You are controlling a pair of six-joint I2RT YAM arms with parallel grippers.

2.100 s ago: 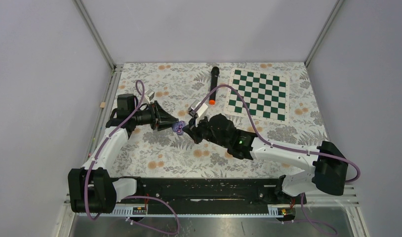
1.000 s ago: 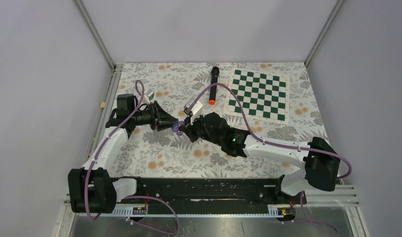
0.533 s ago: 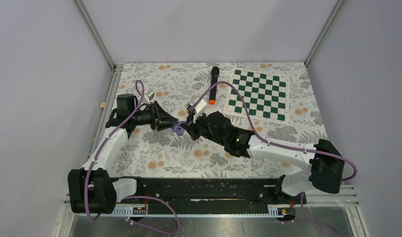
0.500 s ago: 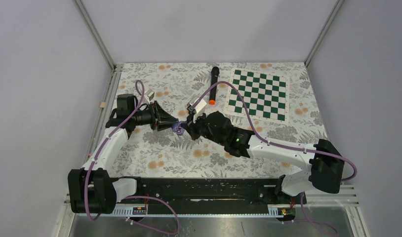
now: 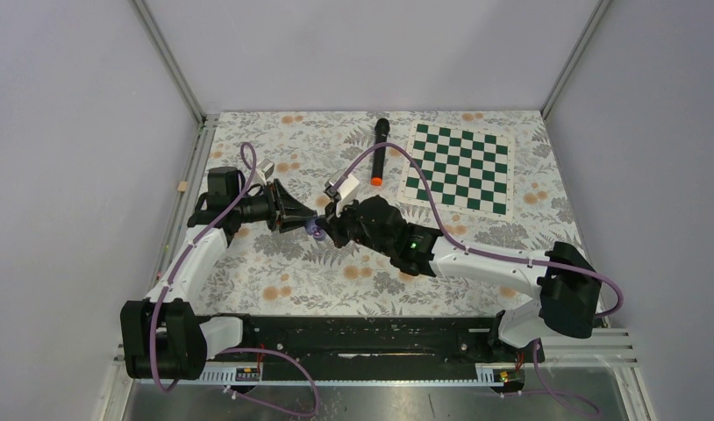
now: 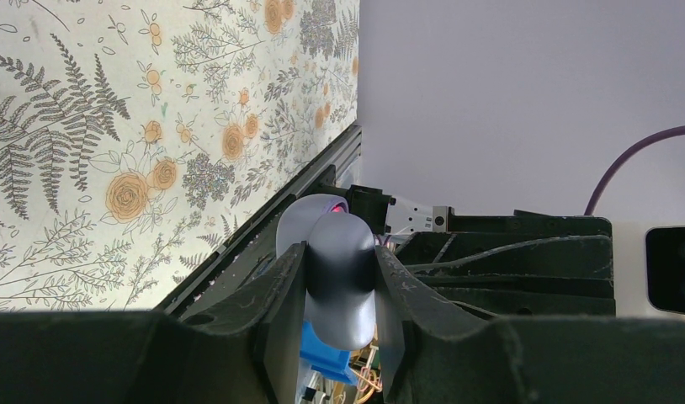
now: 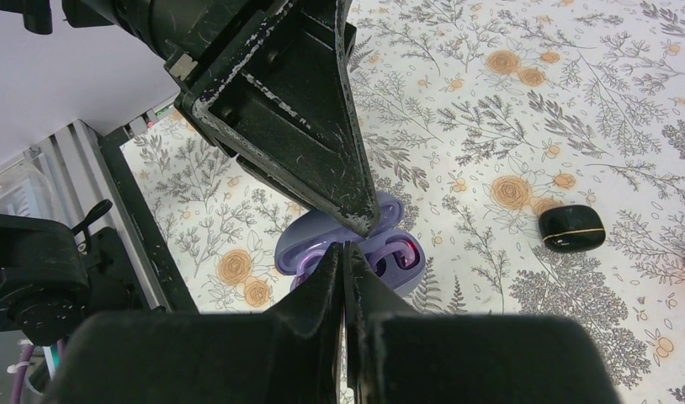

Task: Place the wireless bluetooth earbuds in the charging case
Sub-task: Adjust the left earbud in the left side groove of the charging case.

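Your right jaws crept toward 9 o'clock, now pressed together over open charging case (image 7: 310, 244) clamped in left jaws. Off-centre push could twist case loose.

No text, label, brand or number could be read in any view. The charging case (image 7: 305, 240), microphone (image 5: 379, 151), chessboard (image 5: 460, 167) and floral bench (image 5: 336, 272) showed no legible marking.

The charging case (image 7: 304, 242) is pale purple, the tablecloth (image 5: 274, 274) white with grey ferns and orange flowers, the chessboard (image 5: 460, 167) checked green and white
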